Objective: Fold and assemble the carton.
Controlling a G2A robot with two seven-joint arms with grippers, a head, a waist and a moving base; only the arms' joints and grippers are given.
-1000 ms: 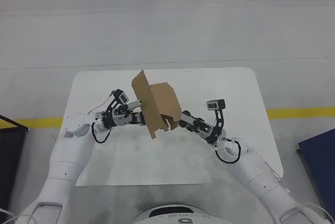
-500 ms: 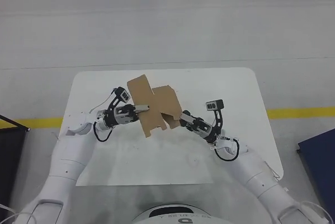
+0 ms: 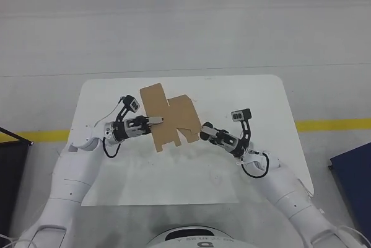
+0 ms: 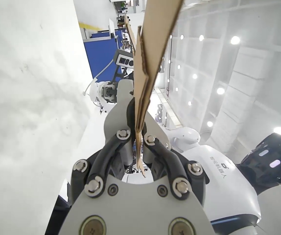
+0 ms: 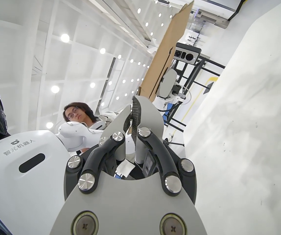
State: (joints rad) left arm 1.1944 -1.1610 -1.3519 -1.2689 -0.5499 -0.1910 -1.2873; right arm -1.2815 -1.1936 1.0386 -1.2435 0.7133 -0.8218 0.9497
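Carton [image 3: 171,118] stretches left to right between both arms, left gripper [image 4: 138,113] pinching its left edge, right gripper [image 5: 132,106] just off its right edge, holding nothing.

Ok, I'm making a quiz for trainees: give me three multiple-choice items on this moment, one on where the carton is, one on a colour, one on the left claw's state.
1. Where is the carton? A) held up over the table B) flat on the floor C) in a bin
2. What colour is the table? A) black B) green C) white
3. The left claw is: A) open B) shut on the carton C) shut on nothing
1 A, the wrist views show it edge-on in the air; 2 C, its top is white; 3 B, cardboard sits pinched in it.
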